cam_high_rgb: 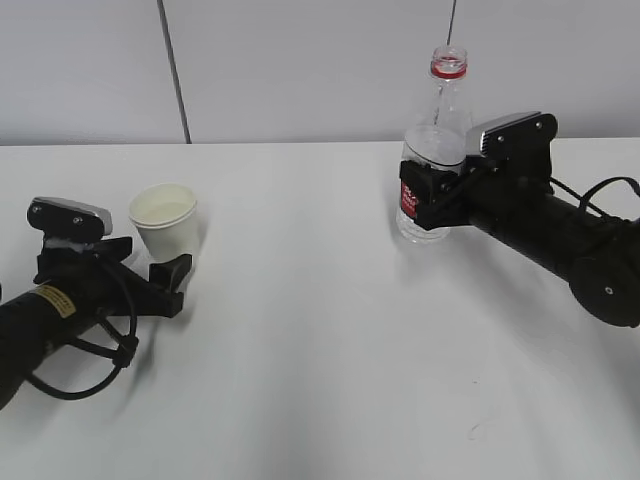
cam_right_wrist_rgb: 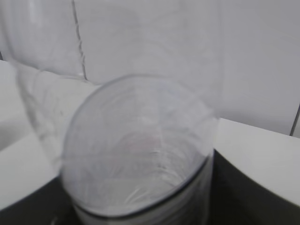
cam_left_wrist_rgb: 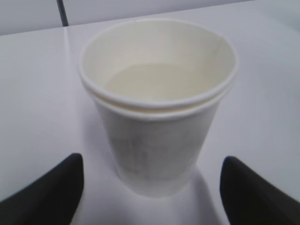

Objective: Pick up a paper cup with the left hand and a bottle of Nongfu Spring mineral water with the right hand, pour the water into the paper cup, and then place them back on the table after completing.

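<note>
Left hand (cam_high_rgb: pixel 150 272): fingers spread wide, free of paper cup (cam_high_rgb: pixel 166 221) at its 12 o'clock on worktop (cam_high_rgb: pixel 320 340). Right hand (cam_high_rgb: pixel 425 200): clamped around upright uncapped water bottle (cam_high_rgb: pixel 437 130).

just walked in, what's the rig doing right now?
Pouring job, late stage by the look of it. The paper cup stands on the table with liquid in it, and the left claw sits open beside it, fingers clear of the cup wall. The right claw is shut on the uncapped water bottle, which is upright and looks about half full. Whether its base touches the table can't be told.
</note>
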Robot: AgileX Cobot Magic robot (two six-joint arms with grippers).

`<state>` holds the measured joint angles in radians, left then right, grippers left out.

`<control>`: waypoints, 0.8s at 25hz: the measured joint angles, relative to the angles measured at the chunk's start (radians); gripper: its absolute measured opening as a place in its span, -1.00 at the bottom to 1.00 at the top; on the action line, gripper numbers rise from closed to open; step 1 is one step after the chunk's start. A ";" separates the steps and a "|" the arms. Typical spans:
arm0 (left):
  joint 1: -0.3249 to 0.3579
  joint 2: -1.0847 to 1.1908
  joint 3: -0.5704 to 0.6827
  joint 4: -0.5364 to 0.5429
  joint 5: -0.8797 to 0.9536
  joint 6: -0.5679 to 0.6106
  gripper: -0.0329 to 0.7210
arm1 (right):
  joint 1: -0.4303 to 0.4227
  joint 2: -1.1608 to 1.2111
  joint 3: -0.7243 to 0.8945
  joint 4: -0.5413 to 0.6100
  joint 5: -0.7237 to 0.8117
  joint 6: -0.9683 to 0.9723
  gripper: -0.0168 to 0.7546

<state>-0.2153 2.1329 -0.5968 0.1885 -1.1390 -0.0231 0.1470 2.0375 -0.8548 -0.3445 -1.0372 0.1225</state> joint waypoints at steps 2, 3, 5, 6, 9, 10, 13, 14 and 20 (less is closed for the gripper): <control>0.000 -0.025 0.025 -0.003 0.001 0.000 0.54 | 0.000 0.000 0.000 0.002 0.002 0.000 0.11; 0.000 -0.039 0.039 -0.005 0.001 0.000 0.54 | 0.000 0.000 0.000 0.002 0.002 0.000 0.11; 0.000 -0.075 0.063 -0.008 0.000 0.000 0.54 | 0.000 0.000 0.000 0.013 0.002 0.000 0.11; 0.000 -0.091 0.072 -0.012 0.000 0.000 0.54 | 0.000 0.000 0.000 0.021 0.002 0.000 0.11; 0.000 -0.126 0.093 -0.023 -0.002 0.000 0.54 | 0.000 0.000 0.000 0.033 0.002 0.000 0.11; 0.000 -0.133 0.096 -0.026 -0.001 0.000 0.54 | 0.000 0.002 0.000 0.034 0.002 0.000 0.11; 0.000 -0.144 0.102 -0.028 -0.002 0.000 0.54 | 0.000 0.018 0.000 0.034 0.004 0.000 0.11; 0.000 -0.144 0.102 -0.028 -0.002 0.000 0.54 | 0.000 0.026 0.000 0.034 0.004 0.000 0.11; 0.000 -0.144 0.102 -0.029 -0.002 0.000 0.54 | 0.000 0.052 0.000 0.035 0.036 0.000 0.11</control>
<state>-0.2153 1.9893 -0.4947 0.1595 -1.1414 -0.0231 0.1470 2.0895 -0.8548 -0.3096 -1.0015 0.1225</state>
